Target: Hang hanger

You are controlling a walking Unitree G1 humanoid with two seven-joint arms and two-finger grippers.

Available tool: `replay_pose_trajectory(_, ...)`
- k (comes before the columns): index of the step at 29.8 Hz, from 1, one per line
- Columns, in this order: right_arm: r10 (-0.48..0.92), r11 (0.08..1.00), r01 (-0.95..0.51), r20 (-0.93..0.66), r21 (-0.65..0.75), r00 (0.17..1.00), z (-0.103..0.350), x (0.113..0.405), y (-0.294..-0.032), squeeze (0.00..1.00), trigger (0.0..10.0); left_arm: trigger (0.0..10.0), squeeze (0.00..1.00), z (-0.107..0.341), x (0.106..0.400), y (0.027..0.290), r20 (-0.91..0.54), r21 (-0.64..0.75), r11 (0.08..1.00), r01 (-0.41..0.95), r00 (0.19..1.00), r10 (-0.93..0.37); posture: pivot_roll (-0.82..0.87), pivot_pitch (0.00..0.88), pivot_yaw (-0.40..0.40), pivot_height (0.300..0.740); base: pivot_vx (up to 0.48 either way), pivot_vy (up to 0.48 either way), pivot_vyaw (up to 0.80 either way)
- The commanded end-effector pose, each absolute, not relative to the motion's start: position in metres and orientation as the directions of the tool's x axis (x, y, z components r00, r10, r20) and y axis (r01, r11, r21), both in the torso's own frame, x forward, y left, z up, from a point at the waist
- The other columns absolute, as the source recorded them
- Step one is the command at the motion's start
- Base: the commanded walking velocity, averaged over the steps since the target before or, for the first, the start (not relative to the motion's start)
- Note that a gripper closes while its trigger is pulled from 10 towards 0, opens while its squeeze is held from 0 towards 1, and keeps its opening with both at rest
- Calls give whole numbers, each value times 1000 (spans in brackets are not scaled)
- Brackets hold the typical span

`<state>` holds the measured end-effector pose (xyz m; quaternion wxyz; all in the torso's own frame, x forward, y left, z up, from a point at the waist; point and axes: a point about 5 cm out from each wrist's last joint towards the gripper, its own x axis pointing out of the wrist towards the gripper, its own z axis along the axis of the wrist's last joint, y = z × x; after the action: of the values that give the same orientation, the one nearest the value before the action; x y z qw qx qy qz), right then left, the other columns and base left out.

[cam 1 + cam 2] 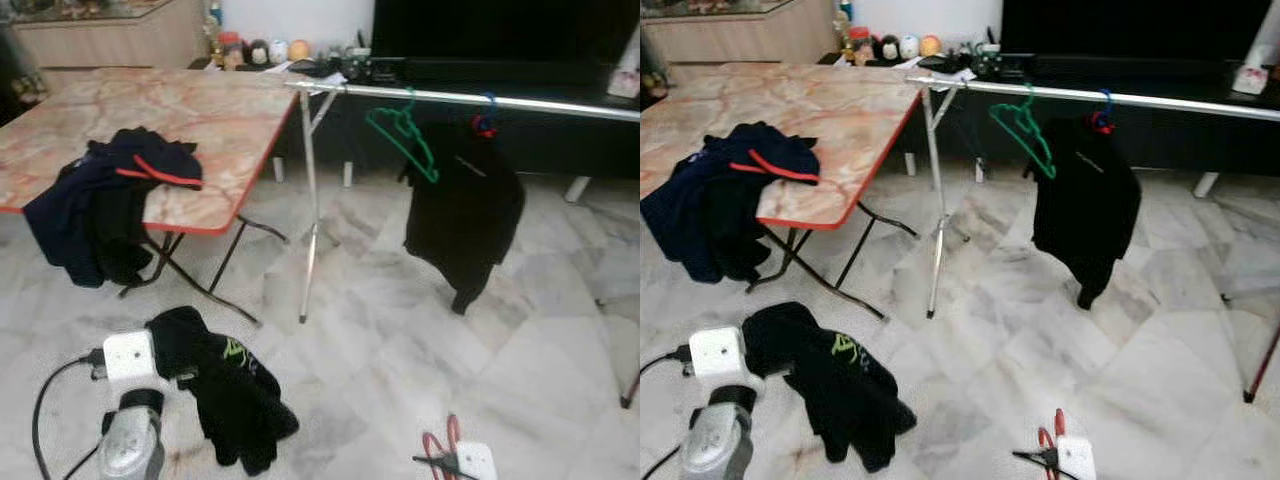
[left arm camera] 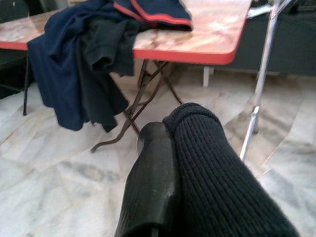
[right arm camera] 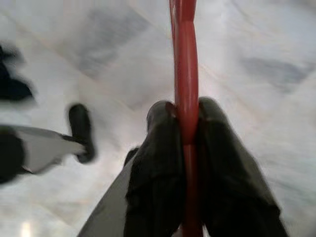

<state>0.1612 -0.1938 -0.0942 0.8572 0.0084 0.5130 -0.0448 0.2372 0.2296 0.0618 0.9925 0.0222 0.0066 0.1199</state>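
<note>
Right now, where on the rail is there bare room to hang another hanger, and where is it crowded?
The rail is bare to the right of the black shirt, toward its far end. It is crowded near the left end, where the green hanger and the shirt hang close together. The right tool grips a red hanger; the left tool holds a black garment.

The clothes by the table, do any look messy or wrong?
Yes. A dark blue garment with red trim lies bunched on the table, half slumped over its edge instead of hanging. On the rail, a green hanger dangles tilted and bare beside a hung black top.
</note>
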Motion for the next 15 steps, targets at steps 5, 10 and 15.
replay_pose_trajectory(5,-73,995,99,-892,-32,445,-98,152,-196,0,10000,10000,0,78,240,223,21,41,972,-229,973,229,-42,0,59,740,0,480,0)
replay_pose_trajectory(10,-74,995,99,-892,-34,445,-98,152,-196,0,10000,10000,0,81,242,223,18,40,973,-229,973,228,-42,0,56,740,0,480,0)
replay_pose_trajectory(15,-78,994,103,-891,-35,448,-97,153,-198,0,10000,10000,0,86,244,224,19,33,974,-224,975,224,-48,0,53,740,0,480,0)
